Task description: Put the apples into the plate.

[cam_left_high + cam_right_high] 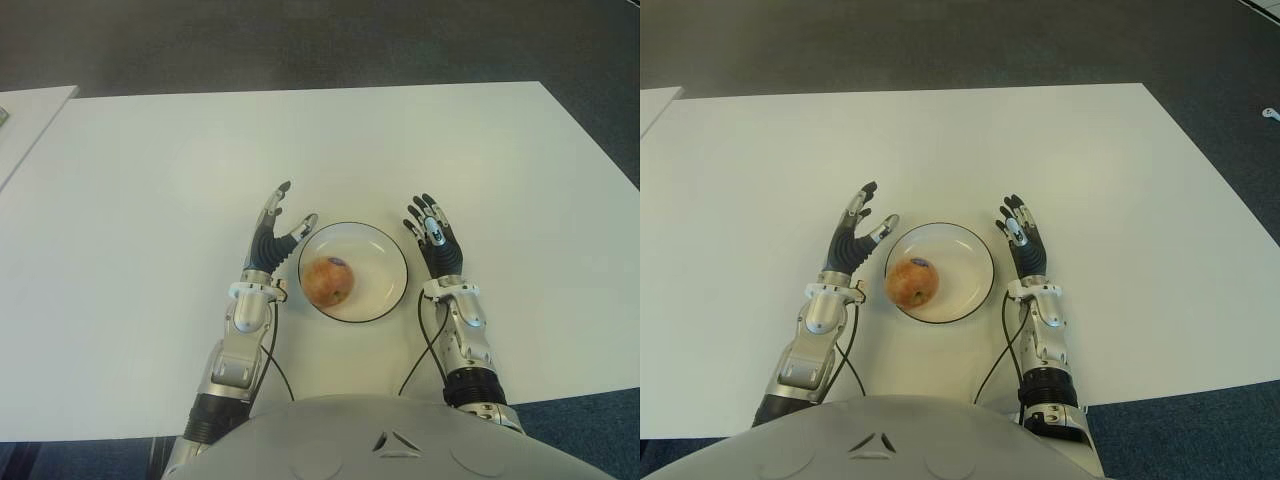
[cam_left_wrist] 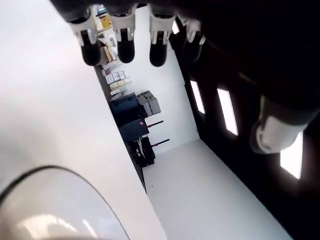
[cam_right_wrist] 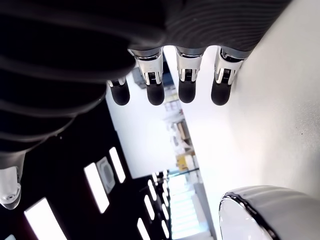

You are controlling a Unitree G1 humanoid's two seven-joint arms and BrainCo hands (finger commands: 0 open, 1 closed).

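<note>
Apple [image 1: 328,281]: it sits inside the plate [image 1: 385,252], toward its left side, and neither hand holds it. You see the left hand [image 1: 272,235] just beside the plate's left rim, fingers extended and empty. The right hand [image 1: 436,238] shows just beside the right rim, fingers likewise released. Both stand over the white table [image 1: 150,180]. No other apple is visible. Treat the apple as firm, smooth, round and prone to rolling; take hold across its widest part with opposed fingers.
</note>
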